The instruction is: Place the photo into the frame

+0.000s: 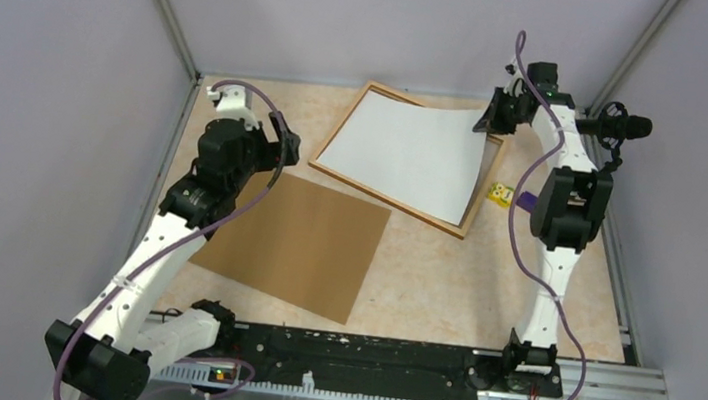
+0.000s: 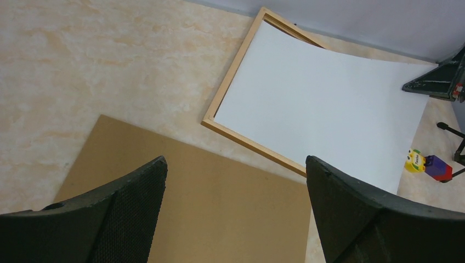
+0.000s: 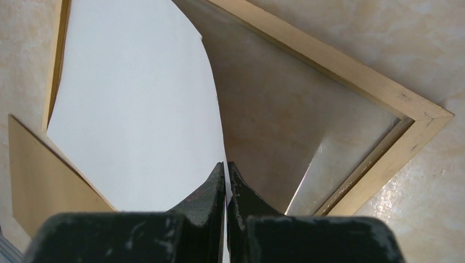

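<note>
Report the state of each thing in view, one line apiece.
the photo: white back up, partly in the frame, one edge lifted.
the frame: flat on the table.
backing board: flat, beside the frame.
left gripper: open, empty.
right gripper: shut on the photo's lifted edge.

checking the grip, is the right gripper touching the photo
Touching: the right wrist view shows the right gripper shut on the photo, its edge between the jaws.
</note>
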